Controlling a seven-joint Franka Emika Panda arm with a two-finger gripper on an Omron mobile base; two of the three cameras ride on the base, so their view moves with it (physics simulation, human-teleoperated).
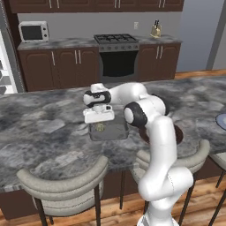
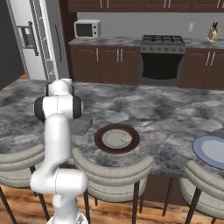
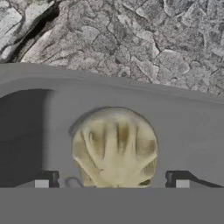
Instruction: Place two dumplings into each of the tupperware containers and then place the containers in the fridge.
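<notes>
Closest of all, a pale beige pleated dumpling [image 3: 114, 148] lies on the floor of the dark grey shallow rectangular tupperware container [image 3: 183, 127], right between the two dark fingertips [image 3: 43, 180] of the tool [image 3: 113, 183]. The tips stand wide apart on either side of it and don't touch it: the tool is open and grips nothing.

From behind the stools, that grey container [image 1: 108, 131] sits on the grey marbled stone bench [image 1: 39, 128] near its front edge, with the dumpling [image 1: 100, 127] inside it. The white arm [image 1: 154, 145] rises at the front edge, bends at a dark elbow joint and reaches level toward the left, its hand pointing straight down just above the container.

Just to the right along the front edge is a round brown-rimmed plate [image 2: 117, 138] holding another small dumpling [image 2: 127, 138]; the arm's elbow partly hides this plate from the left side. Farther right, at the bench's right end, is a round blue-rimmed plate [image 2: 211, 151]. Padded grey stools [image 2: 113, 171] are tucked under the front edge. The tall light-grey fridge [image 2: 33, 37] stands beyond the bench's far left corner.
</notes>
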